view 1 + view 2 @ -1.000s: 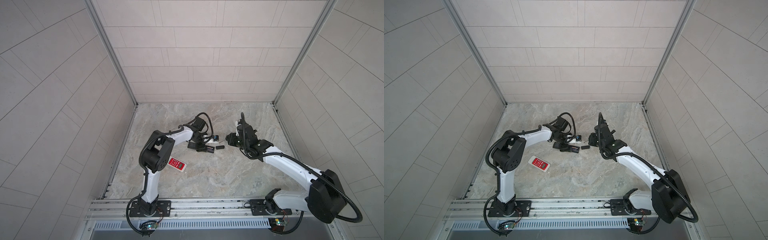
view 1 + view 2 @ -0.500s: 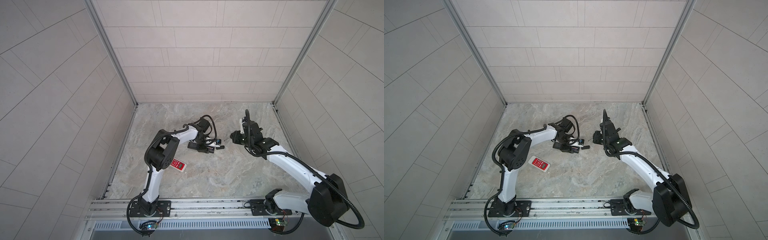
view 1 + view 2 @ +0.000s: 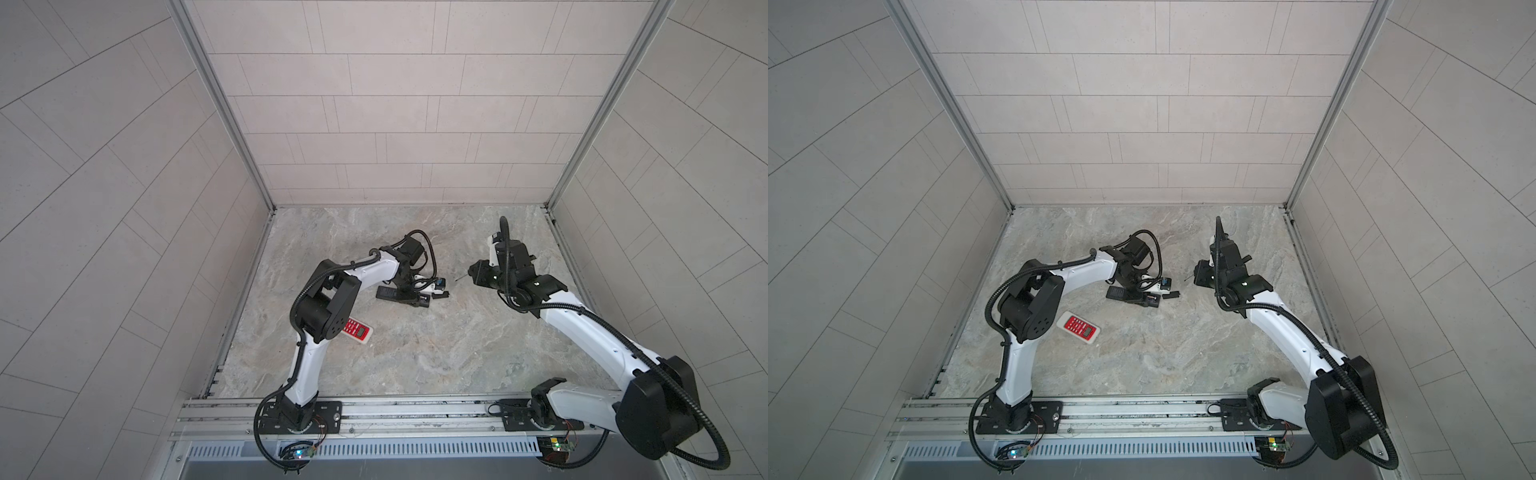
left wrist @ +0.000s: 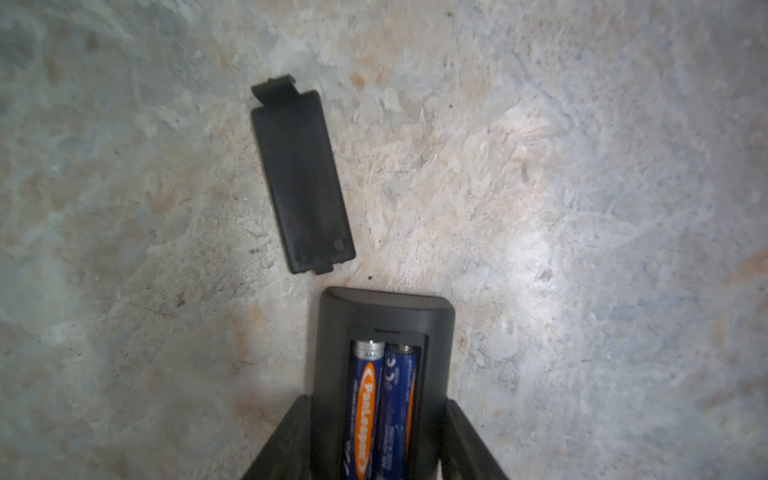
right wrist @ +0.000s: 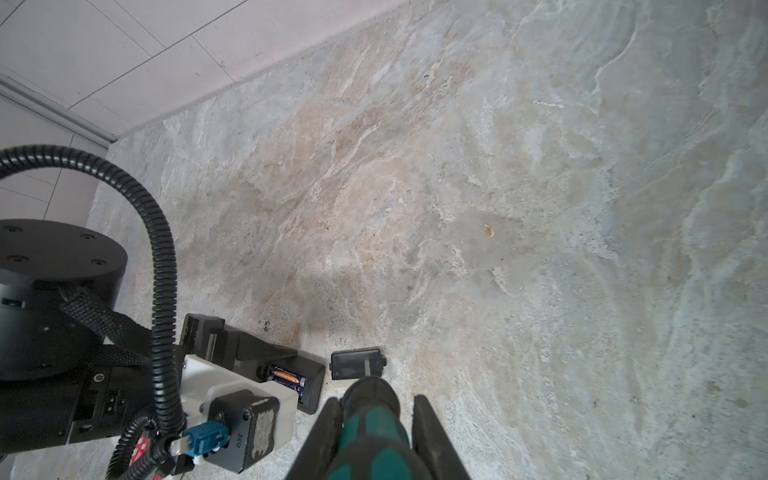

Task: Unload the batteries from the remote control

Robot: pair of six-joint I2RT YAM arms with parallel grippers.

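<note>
A black remote control [image 4: 436, 332] lies back-up on the marble floor with its compartment open. Two blue-and-orange batteries [image 4: 365, 395] sit side by side inside. My left gripper [image 4: 378, 401] is shut on the remote, one finger against each long side. In both top views the left gripper [image 3: 409, 291] [image 3: 1138, 293] is down on the remote [image 3: 390, 293] [image 3: 1121, 294]. The loose black cover plate [image 4: 301, 178] lies just past the remote's end. My right gripper [image 5: 376, 401] is shut on a green-handled screwdriver [image 5: 370, 436] and hovers to the right [image 3: 473, 274].
A white remote with red buttons [image 3: 358, 331] [image 3: 1079, 327] lies on the floor beside the left arm's elbow. Tiled walls close in the floor at the back and on both sides. A metal rail [image 3: 415, 409] runs along the front.
The left gripper's jaws have narrowed onto the black remote and the left arm's elbow has swung right. The right gripper has drawn back slightly with the screwdriver.
</note>
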